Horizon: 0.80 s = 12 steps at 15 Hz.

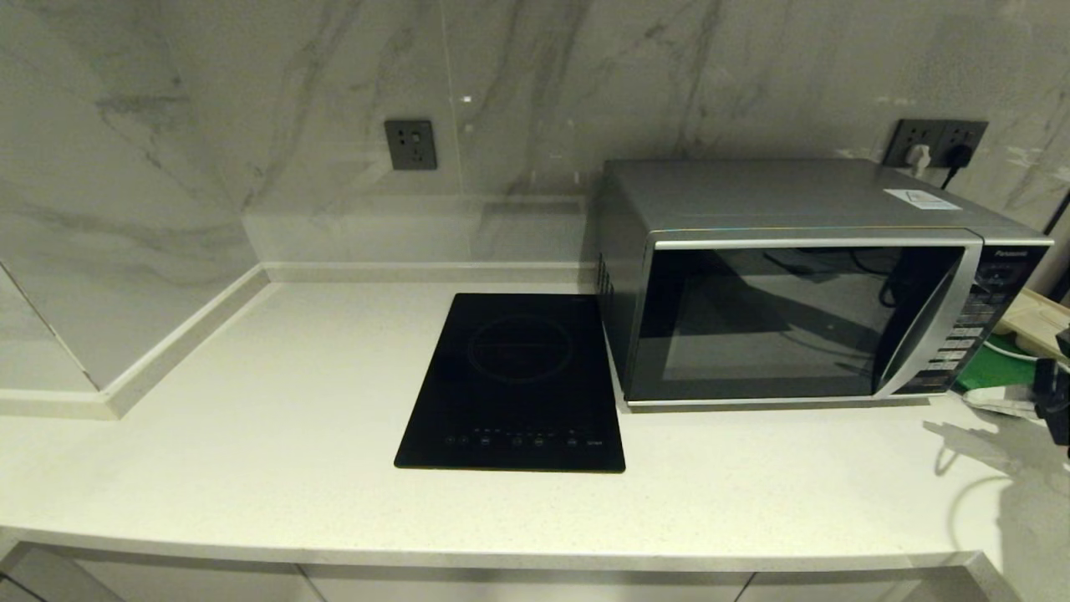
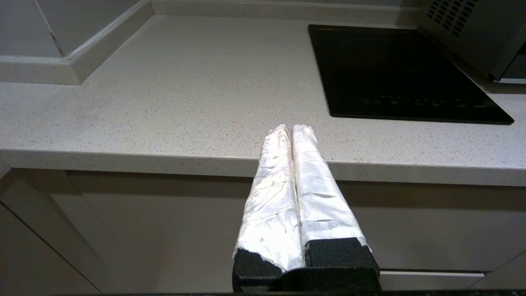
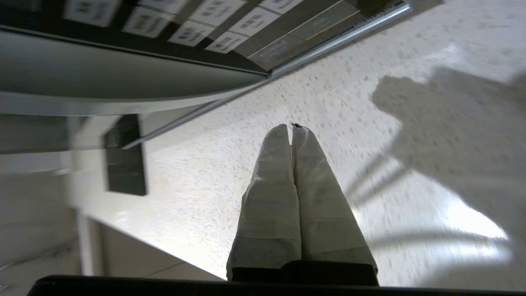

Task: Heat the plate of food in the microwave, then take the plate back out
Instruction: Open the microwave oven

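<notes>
The silver microwave (image 1: 802, 318) stands at the back right of the counter, its dark glass door closed. The curved silver handle (image 1: 928, 326) and the button panel (image 1: 974, 326) are on its right side. The plate of food is out of view; nothing shows through the dark glass. My right gripper (image 3: 291, 126) is shut and empty, hovering over the counter just below the button panel (image 3: 197, 24). Only the pale fingers and a dark piece of the right arm (image 1: 1055, 393) show at the head view's right edge. My left gripper (image 2: 291, 128) is shut and empty, raised in front of the counter's front edge.
A flat black induction hob (image 1: 518, 376) lies left of the microwave. A green tray (image 1: 995, 368) and a pale board (image 1: 1036, 322) sit right of the microwave. Marble walls close the counter (image 1: 251, 418) at the back and left. A black cable runs to the wall socket (image 1: 936, 142).
</notes>
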{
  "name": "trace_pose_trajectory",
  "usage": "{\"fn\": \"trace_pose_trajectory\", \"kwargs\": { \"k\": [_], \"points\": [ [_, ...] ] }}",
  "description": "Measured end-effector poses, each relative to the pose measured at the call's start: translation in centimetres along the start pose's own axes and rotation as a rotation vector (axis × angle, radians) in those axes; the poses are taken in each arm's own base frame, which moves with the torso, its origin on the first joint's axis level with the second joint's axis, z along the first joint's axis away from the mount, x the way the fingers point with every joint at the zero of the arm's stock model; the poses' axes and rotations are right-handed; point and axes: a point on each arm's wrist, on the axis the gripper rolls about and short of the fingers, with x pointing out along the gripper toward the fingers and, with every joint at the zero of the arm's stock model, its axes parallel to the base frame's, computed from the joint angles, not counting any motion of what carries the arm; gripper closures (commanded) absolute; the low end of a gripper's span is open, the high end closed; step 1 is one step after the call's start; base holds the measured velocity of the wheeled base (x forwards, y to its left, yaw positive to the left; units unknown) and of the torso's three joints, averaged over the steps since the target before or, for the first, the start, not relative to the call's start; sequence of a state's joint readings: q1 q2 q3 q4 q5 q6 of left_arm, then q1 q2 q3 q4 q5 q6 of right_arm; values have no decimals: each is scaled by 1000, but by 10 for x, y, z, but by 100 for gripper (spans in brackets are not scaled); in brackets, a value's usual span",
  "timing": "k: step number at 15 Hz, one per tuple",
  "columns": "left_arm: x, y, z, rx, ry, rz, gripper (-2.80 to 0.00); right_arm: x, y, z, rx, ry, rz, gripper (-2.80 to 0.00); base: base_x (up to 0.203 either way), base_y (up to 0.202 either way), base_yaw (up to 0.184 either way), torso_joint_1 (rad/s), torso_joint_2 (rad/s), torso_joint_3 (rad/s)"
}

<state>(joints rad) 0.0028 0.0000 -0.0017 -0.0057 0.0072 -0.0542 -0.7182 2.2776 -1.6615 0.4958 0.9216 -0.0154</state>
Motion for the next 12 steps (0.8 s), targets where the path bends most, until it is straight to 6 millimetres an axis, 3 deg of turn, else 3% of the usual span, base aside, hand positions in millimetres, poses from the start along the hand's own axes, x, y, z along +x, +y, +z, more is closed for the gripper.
{"fn": "trace_pose_trajectory", "kwargs": {
  "k": [3, 6, 9, 12],
  "points": [
    [0, 0, 0, 0, 0, 0, 0, -7, 60, 3, -98, 3, -126, 0, 0, 0, 0, 0, 0, 0],
    [0, 0, 0, 0, 0, 0, 0, 0, 152, -6, -239, -6, -172, 0, 0, 0, 0, 0, 0, 0],
    [0, 0, 0, 1, 0, 0, 0, 5, 243, -33, -367, -48, -237, 0, 0, 0, 0, 0, 0, 0],
    [0, 0, 0, 1, 0, 0, 0, -11, 312, -70, -494, -116, -318, 0, 0, 0, 0, 0, 0, 0]
  ]
}}
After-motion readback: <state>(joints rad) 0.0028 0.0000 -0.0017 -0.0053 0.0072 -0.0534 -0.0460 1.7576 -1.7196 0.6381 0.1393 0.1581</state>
